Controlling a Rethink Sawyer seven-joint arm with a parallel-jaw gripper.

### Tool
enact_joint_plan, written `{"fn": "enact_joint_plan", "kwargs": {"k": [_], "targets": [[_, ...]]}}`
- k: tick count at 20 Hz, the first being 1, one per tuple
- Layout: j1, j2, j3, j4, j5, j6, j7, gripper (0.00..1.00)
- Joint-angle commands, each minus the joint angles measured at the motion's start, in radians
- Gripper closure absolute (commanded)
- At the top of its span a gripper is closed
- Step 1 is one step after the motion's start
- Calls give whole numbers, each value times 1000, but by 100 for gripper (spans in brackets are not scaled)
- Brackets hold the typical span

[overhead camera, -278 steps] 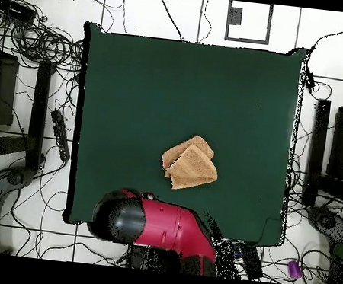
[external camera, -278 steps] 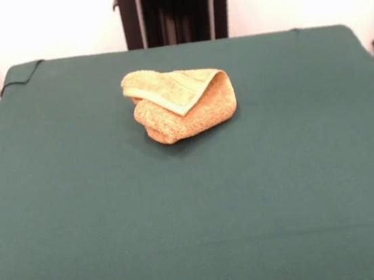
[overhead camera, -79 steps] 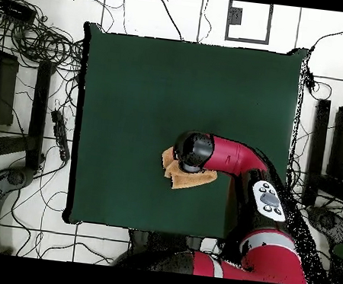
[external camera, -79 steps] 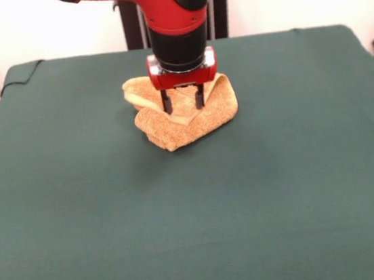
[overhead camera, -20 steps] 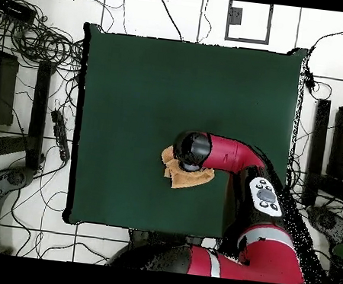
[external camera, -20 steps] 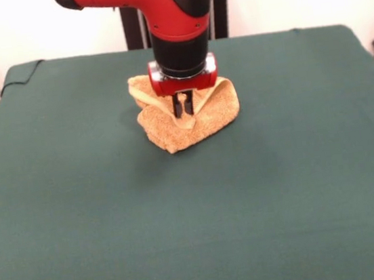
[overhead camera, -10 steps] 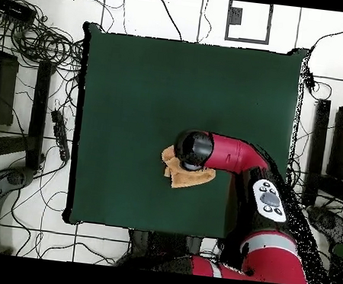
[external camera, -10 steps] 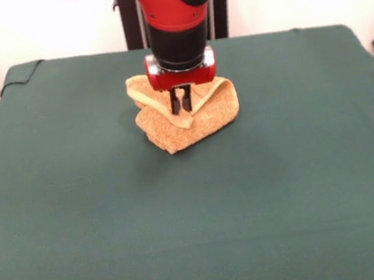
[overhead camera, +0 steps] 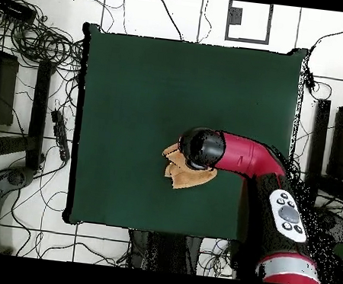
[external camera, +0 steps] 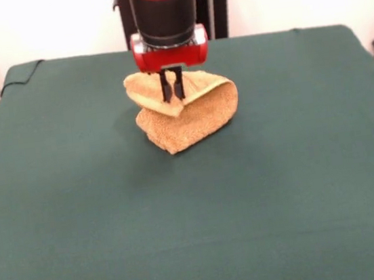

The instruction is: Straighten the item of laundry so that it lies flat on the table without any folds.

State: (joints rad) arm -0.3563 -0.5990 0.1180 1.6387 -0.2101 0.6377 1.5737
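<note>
The tan-orange towel (external camera: 194,115) lies bunched and folded on the dark green table (external camera: 196,214), a little behind the table's middle in the front view. My gripper (external camera: 173,97) hangs straight down over it and is shut on the towel's upper fold, which is lifted into a peak above the rest. In the overhead view the arm's end covers the upper right part of the towel (overhead camera: 187,177), and the gripper itself is hidden under the arm. No care tag shows.
The red and black arm (overhead camera: 242,158) reaches in from the lower right of the overhead view. Cables and black stands (overhead camera: 36,110) lie on the floor around the table's sides.
The gripper closed on the towel's upper fold and has risen, pulling that fold up into a peak. The lower part of the towel has stayed on the table.
</note>
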Motion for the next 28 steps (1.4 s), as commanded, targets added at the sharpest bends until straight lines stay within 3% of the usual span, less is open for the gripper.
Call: {"fn": "enact_joint_plan", "kwargs": {"k": [1, 17, 28], "targets": [[21, -70, 129, 56, 37, 172, -31, 100], [66, -306, 84, 169, 109, 320, 61, 100], [95, -452, 50, 173, 166, 465, 82, 100]]}}
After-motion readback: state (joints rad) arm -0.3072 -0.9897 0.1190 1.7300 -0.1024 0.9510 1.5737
